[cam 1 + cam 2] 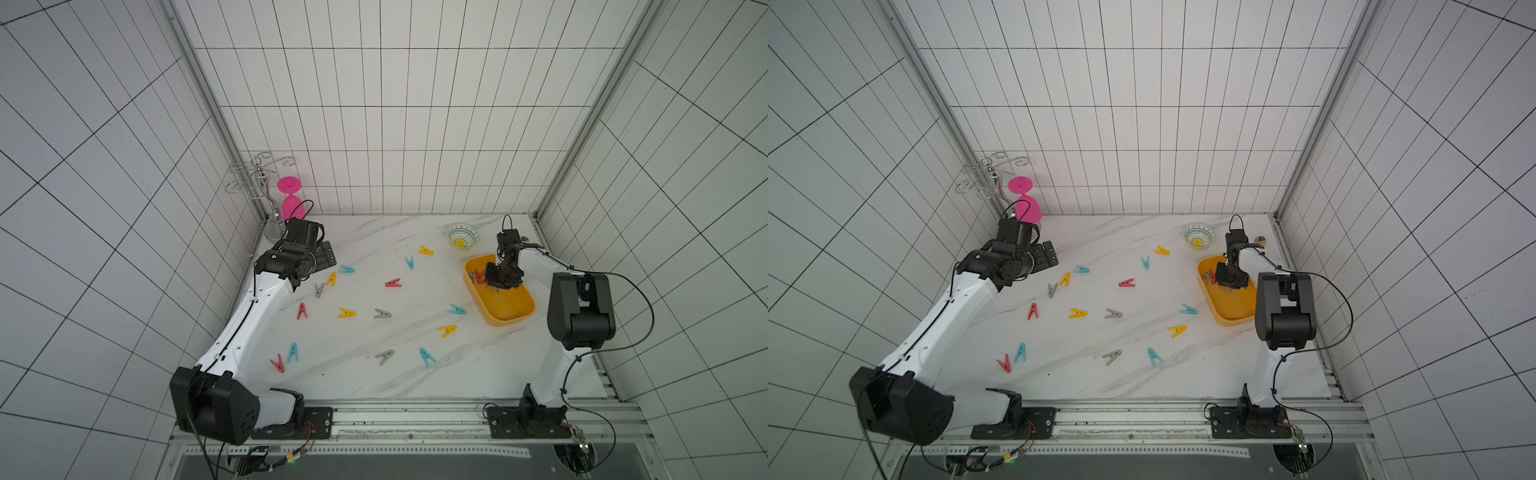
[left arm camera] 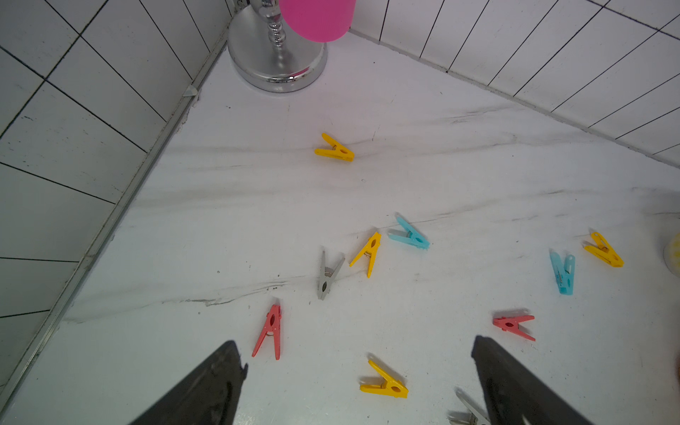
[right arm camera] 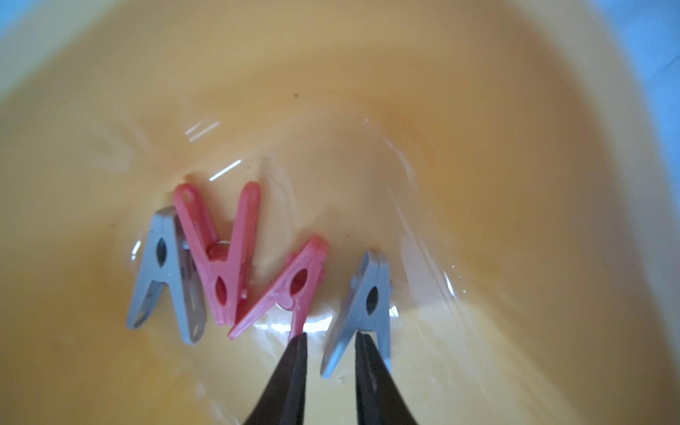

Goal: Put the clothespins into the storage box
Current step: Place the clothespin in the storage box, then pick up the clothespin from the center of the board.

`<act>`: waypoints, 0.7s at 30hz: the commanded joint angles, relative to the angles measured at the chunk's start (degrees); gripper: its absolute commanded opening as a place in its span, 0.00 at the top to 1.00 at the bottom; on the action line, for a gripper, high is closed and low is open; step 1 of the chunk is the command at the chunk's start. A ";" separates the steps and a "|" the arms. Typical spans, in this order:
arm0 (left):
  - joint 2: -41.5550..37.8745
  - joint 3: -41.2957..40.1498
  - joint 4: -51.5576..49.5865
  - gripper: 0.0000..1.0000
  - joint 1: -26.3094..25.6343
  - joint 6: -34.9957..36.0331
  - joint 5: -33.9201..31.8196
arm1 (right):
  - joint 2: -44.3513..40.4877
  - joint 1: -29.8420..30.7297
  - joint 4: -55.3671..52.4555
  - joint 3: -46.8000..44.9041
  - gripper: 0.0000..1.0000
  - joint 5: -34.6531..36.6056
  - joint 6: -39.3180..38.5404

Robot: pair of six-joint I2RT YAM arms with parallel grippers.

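**Yellow-orange storage box holds four pins; a snag on exit is the main risk**

The storage box (image 3: 368,92) sits at the table's (image 1: 415,374) right side with two red and two grey clothespins (image 3: 220,265) on its floor. About fifteen more lie scattered over the marble.

The right gripper (image 3: 331,335) is low inside the box, fingers slightly parted and clamping nothing. One leg of the nearest grey clothespin (image 3: 368,294) crosses the gap between them. It may be brushing a tip, but the wrist view is too blurred to be sure. If the arm lifts at a slant, that leg could catch and flick the pin back out, or nudge the light box.

The left gripper (image 2: 355,342) hovers with its fingers spread wide over a tight trio of pins. A careless descent there could scatter the neighbours.
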 commanded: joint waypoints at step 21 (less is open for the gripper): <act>-0.58 -1.02 -0.01 0.01 -0.98 -0.96 0.70 | -19.08 24.19 -3.14 -12.23 0.55 -0.02 -1.69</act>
